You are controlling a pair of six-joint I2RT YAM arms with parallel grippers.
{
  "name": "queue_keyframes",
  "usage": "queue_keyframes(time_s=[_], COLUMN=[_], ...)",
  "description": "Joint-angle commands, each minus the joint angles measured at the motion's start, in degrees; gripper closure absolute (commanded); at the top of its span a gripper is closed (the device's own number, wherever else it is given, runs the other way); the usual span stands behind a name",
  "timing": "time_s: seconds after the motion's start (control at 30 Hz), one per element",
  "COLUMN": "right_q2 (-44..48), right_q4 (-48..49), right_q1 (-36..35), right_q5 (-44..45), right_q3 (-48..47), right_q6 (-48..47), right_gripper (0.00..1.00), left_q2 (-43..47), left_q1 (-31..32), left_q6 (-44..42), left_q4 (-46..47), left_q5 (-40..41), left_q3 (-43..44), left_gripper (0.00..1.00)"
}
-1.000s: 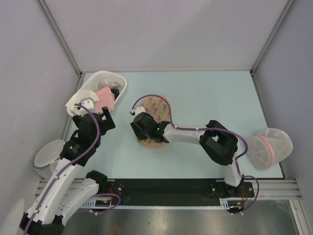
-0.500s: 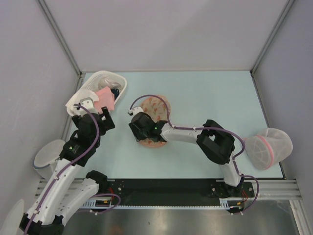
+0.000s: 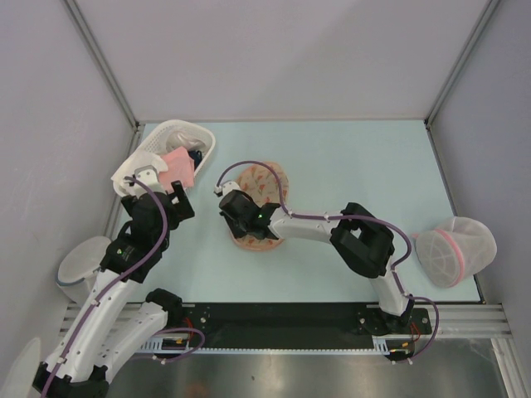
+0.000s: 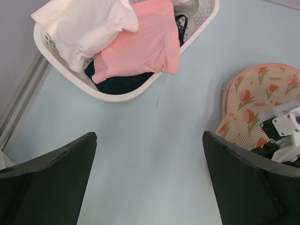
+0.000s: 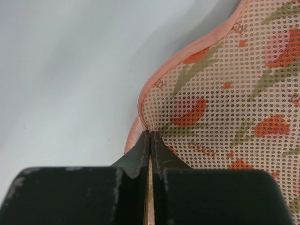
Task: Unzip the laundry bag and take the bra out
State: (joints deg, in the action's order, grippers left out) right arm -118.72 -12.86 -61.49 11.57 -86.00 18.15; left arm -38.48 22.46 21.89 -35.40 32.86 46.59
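The laundry bag (image 3: 267, 177) lies flat mid-table, beige-pink mesh with orange-red flowers, and also shows in the left wrist view (image 4: 262, 91). My right gripper (image 3: 236, 207) is shut on its pink rim at the left side of the waist (image 5: 150, 134); the pinched part is hidden between the fingers. My left gripper (image 3: 177, 201) is open and empty above bare table (image 4: 149, 137), between the bag and the white basket. A black fabric with a thin loop (image 4: 181, 24) lies in the basket under other cloths; I cannot tell whether it is the bra.
The white basket (image 3: 205, 139) at the back left holds a pink cloth (image 4: 145, 47) and a white cloth (image 4: 86, 26). A white mesh dome with a pink rim (image 3: 455, 249) lies at the right edge. Grey walls close three sides.
My right gripper has closed on the bag's edge and has barely moved. The left arm has not moved.
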Motion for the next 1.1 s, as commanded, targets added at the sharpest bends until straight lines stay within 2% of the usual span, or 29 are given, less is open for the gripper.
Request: queue_keyframes(time_s=[0.0, 0.27, 0.63, 0.93, 1.07], right_q2=[-0.20, 6.21, 24.75, 36.52, 41.88], right_q4=[-0.50, 2.22, 3.90, 2.23, 0.65], right_q1=[-0.47, -0.47, 0.41, 6.29, 8.23], right_q5=[-0.76, 0.46, 7.14, 14.69, 17.25], right_q3=[-2.25, 0.91, 13.30, 27.00, 32.02], right_q6=[0.13, 1.18, 2.68, 8.29, 10.32], right_gripper=[1.00, 1.00, 1.00, 1.00, 1.00], left_q2=[0.60, 0.60, 0.34, -0.19, 0.07], left_q1=[-0.57, -0.66, -0.84, -0.84, -0.84], left_q6=[-1.15, -1.06, -1.15, -1.50, -2.99], left_q4=[0.07, 0.15, 0.15, 0.15, 1.20], left_q5=[0.54, 0.62, 0.63, -0.25, -3.23], left_q3=[-0.36, -0.36, -0.53, -0.62, -0.79], left_gripper=[0.00, 0.00, 0.00, 0.00, 0.00])
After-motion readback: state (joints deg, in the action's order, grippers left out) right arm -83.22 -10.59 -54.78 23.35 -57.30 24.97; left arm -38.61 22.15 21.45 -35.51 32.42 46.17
